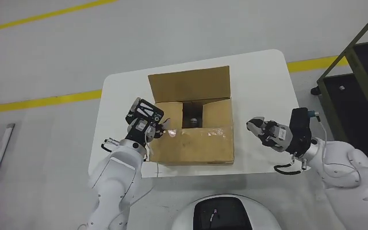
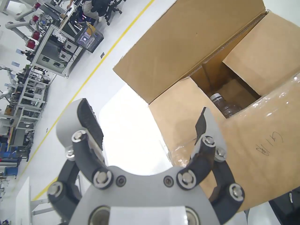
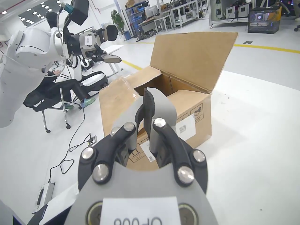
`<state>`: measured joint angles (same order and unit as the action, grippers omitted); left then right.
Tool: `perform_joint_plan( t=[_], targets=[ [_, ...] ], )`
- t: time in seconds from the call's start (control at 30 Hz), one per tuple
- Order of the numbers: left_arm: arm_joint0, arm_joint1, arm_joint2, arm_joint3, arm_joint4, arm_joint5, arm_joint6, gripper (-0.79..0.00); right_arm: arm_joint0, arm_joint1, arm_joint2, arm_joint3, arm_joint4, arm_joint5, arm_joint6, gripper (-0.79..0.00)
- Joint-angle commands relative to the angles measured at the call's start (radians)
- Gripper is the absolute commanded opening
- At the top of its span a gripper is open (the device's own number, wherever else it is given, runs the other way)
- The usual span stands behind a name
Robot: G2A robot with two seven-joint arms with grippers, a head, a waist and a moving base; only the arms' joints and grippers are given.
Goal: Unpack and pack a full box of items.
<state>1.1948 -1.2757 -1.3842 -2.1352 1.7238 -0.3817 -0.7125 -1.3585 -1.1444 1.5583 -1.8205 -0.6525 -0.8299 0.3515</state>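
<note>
The left jaws are spread wide, one finger (image 2: 206, 127) over the near left corner of the cardboard box (image 1: 195, 144) and the other out over the white tabletop (image 1: 259, 75); the right jaws are pressed together with nothing between them, hanging above the tabletop to the right of the box and apart from it; the box stands in the middle of the tabletop, its far flap (image 1: 190, 85) raised, its side flaps folded inward, and its near flap lying across under crinkled clear tape (image 2: 276, 94); through the gap left open shows the capped top of a clear bottle (image 2: 216, 98), standing upright just below the flaps; it looks like thin smooth plastic, likely light and a little slippery, so the neck beneath the cap seems the surest hold, taken gently so the wall does not buckle; the corrugated flaps are probably stiff and springy, best pushed back by their free edges; most of the bottle is hidden by the flaps, whether it holds liquid cannot be told, and what else lies in the shaded inside is out of sight.
</note>
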Motion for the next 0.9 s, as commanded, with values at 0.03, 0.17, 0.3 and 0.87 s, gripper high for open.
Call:
perform_joint_plan(
  t=[0.03, 0.17, 0.3, 0.87],
  targets=[
    [0.000, 0.000, 0.000, 0.000, 0.000, 0.000, 0.000, 0.000, 0.006, 0.002, -0.018, 0.000, 0.046, 0.013, 0.027, -0.785],
    [0.000, 0.000, 0.000, 0.000, 0.000, 0.000, 0.000, 0.000, 0.077, 0.012, -0.030, 0.017, 0.171, 0.085, 0.176, -0.785],
    [0.000, 0.000, 0.000, 0.000, 0.000, 0.000, 0.000, 0.000, 0.168, 0.025, -0.059, 0.051, 0.299, 0.145, 0.378, -0.785],
    [0.000, 0.000, 0.000, 0.000, 0.000, 0.000, 0.000, 0.000, 0.316, 0.041, -0.139, 0.140, 0.445, 0.164, 0.652, -0.785]
  ],
)
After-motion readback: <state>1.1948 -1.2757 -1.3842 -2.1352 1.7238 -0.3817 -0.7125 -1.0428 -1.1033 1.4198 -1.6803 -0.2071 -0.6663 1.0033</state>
